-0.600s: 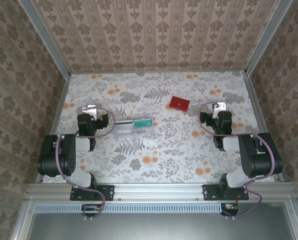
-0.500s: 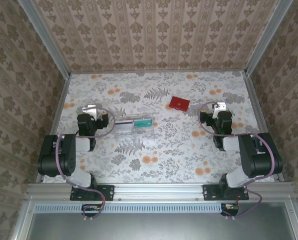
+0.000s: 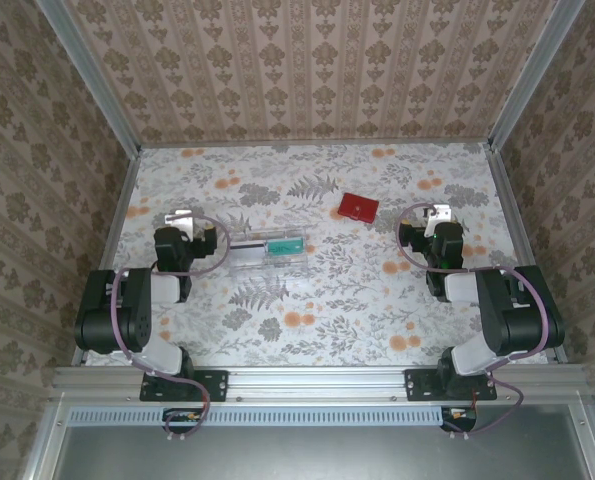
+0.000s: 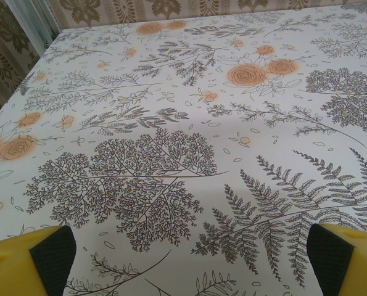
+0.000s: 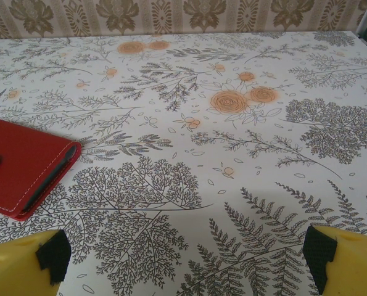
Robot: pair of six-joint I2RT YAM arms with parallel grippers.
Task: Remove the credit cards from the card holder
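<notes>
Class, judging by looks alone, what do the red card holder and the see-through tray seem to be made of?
Card holder: likely leather or an imitation, matte, with pale stitching along its edge. Tray: probably clear hard plastic, since the floral table shows through it.

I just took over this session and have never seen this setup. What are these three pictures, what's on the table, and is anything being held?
Two black robot arms are bolted at the table's near edge: the left arm and the right arm. The overhead picture looks down from behind them. The other two come from cameras on each wrist; the yellow fingertips at the bottom corners are that arm's own jaws. Both pairs of jaws stand wide open, holding nothing. On the flower-patterned table lie a small red folded card holder, closed, near the right arm, and a clear plastic tray with a teal item inside, beside the left arm.
</notes>
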